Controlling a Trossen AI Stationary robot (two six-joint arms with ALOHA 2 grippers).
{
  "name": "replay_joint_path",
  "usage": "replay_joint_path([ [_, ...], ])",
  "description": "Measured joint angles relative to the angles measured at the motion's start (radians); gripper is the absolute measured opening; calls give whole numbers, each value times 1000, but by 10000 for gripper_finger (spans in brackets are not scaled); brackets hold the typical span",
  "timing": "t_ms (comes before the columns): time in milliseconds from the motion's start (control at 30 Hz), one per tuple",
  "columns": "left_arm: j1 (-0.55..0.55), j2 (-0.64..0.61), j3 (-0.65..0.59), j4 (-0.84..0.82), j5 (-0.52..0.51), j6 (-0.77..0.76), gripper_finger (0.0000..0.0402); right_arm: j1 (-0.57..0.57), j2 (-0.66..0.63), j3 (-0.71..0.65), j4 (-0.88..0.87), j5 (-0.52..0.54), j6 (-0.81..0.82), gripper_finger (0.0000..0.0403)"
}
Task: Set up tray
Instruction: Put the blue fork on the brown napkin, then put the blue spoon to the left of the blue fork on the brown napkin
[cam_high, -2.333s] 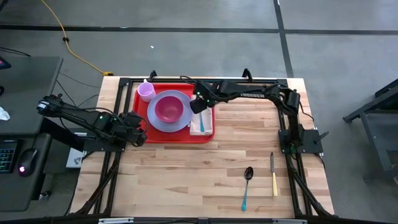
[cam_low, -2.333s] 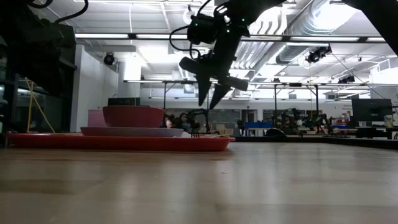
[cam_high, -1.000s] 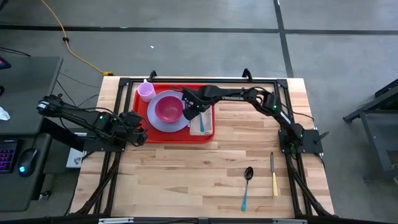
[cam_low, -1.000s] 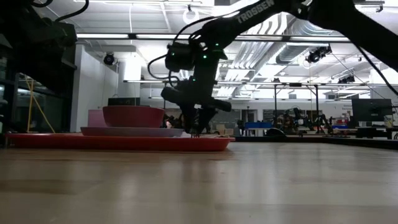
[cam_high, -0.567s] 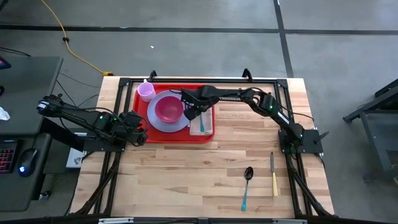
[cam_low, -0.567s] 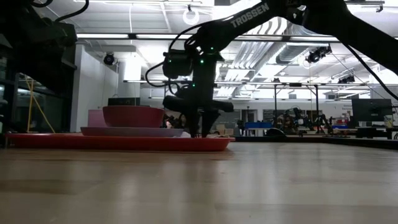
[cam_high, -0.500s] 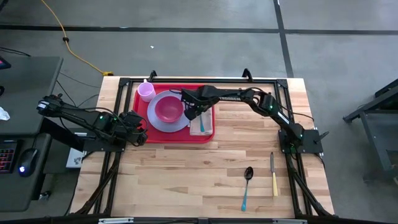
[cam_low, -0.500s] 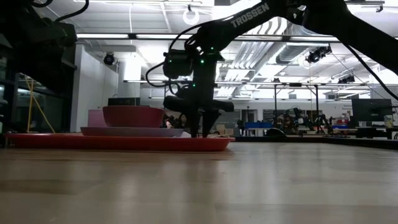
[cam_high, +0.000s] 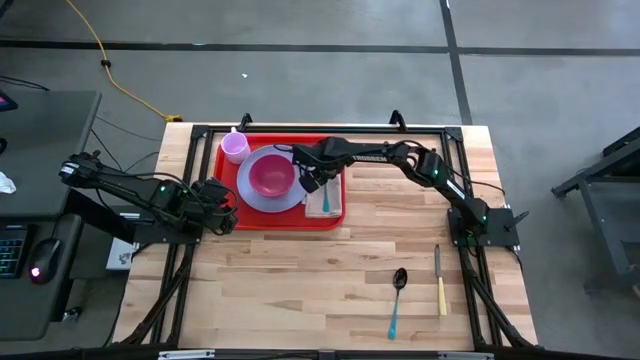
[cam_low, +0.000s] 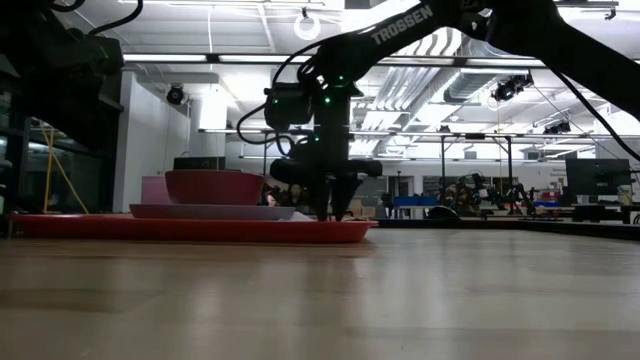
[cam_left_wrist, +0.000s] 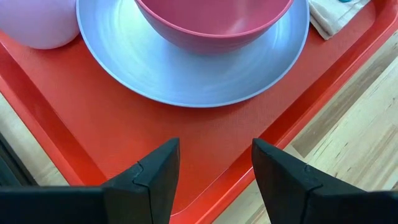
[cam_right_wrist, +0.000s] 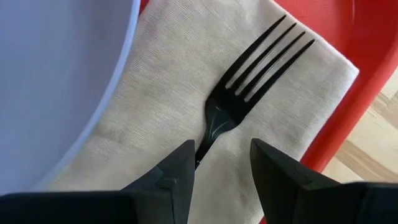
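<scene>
The red tray (cam_high: 281, 214) sits at the table's far left, carrying a lavender plate (cam_high: 262, 198), pink bowl (cam_high: 270, 175) and cup (cam_high: 235, 147). The right gripper (cam_high: 310, 184) is down over the napkin (cam_right_wrist: 186, 112), fingers apart astride the black fork (cam_right_wrist: 249, 68), not gripping. The left gripper (cam_left_wrist: 214, 165) waits open at the tray's near edge.

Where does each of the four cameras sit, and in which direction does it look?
High view: above, looking straight down; both arms, red tray visible.
Low view: table height, looking level; right arm over the tray.
Left wrist view: past open left gripper at tray, lavender plate, pink bowl.
Right wrist view: past open right gripper at black fork on napkin.
Shared: both wrist views show the plate.
</scene>
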Motion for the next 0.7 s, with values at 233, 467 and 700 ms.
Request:
replay_joint_path([
  [233, 0, 0, 0, 0, 0, -1, 227, 0, 0, 0, 29, -19, 1, 134],
  [467, 0, 0, 0, 0, 0, -2, 227, -3, -21, -2, 31, -17, 5, 134],
  [700, 0, 0, 0, 0, 0, -1, 227, 5, -161, 0, -35, 60, 41, 134],
])
